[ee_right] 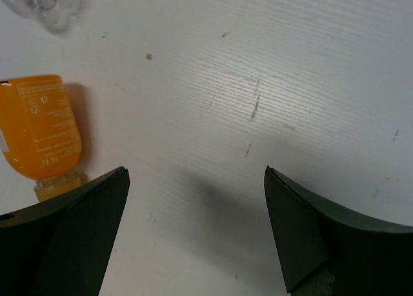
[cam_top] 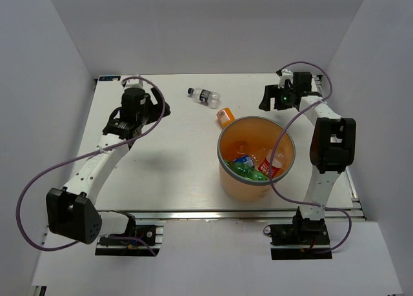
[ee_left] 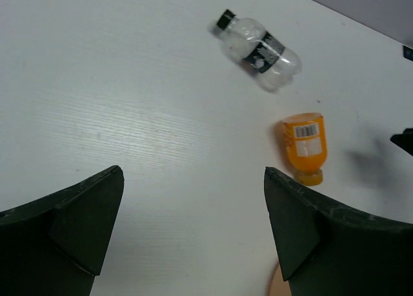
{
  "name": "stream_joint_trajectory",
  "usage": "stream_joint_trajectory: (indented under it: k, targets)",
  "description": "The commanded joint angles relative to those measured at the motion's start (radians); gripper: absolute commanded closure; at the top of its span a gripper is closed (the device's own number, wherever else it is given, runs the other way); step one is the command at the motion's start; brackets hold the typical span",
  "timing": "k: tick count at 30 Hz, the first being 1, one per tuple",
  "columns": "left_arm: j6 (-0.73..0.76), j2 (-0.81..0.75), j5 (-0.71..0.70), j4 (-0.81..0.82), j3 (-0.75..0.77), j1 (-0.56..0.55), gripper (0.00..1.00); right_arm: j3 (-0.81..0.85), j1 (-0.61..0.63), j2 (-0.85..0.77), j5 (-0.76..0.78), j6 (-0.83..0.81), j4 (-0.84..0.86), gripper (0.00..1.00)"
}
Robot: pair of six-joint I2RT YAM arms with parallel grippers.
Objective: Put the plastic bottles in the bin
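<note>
Left wrist view first: the left tool (ee_left: 193, 180) hangs over bare tabletop (ee_left: 97, 96), jaws spread wide, nothing between them. Ahead of it, off toward its right finger, lies the orange bottle (ee_left: 304, 144), flat on its side with the cap pointing back at the tool. Farther ahead lies the clear bottle (ee_left: 258, 51) with the dark label, also on its side, black cap turned away.

Over to the right tool (ee_right: 193, 173): jaws wide as well, and empty. The orange bottle sits just beyond its left finger, and the clear one's base peeks in at the far corner.

From above, the bin (cam_top: 227, 170) stands nearer the arm bases than either tool. It already holds a green bottle (cam_top: 250, 174) and a red-labelled bottle (cam_top: 271, 166).

Both loose bottles look light and thin-walled. They are likely slick, ready to roll, and ready to dent under a hard squeeze. The safest hold looks to be across the labelled middle, jaws square to the long axis, closing gently.

The clear bottle has open tabletop all round it, with the far edge beyond. The orange one lies just beside the bin's far rim. Whether they touch cannot be told, so a finger has little room on that side. A straight drop from above looks cleanest.
</note>
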Motion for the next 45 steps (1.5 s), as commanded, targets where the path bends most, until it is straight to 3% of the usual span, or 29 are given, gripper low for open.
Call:
stream_joint_trajectory:
  k: [1,6,10,16,21,28,34,37,45]
  targets:
    - [-0.042,-0.002,0.052,0.055,-0.051,0.089,0.02,0.047,0.04,0.003,0.028,-0.065,-0.009,0.11]
    - [-0.047,0.123,0.166,0.13,-0.022,0.174,0.02,0.049,0.041,-0.009,0.094,-0.053,0.004,0.11]
    - [-0.081,0.31,0.317,0.236,0.122,0.174,0.02,0.037,0.031,-0.039,0.2,0.002,0.024,0.11]
    - [-0.197,0.682,0.503,0.353,0.345,0.16,0.02,0.003,-0.033,-0.068,0.054,0.004,0.052,0.11]
    - [-0.216,0.866,0.562,0.353,0.53,0.123,0.02,0.055,-0.013,-0.049,-0.168,-0.177,-0.043,0.11]
    - [-0.196,0.782,0.507,0.448,0.36,0.12,0.02,0.326,0.109,0.138,-0.186,-0.378,-0.331,0.11]
    - [-0.156,0.708,0.438,0.454,0.226,0.122,0.02,0.351,0.182,0.185,-0.085,-0.389,-0.33,0.11]
    - [-0.133,0.665,0.404,0.454,0.17,0.123,0.02,0.429,0.22,0.234,-0.03,-0.422,-0.408,0.11]
    - [-0.124,0.634,0.418,0.473,0.109,0.148,0.02,0.534,0.281,0.311,0.074,-0.427,-0.46,0.11]
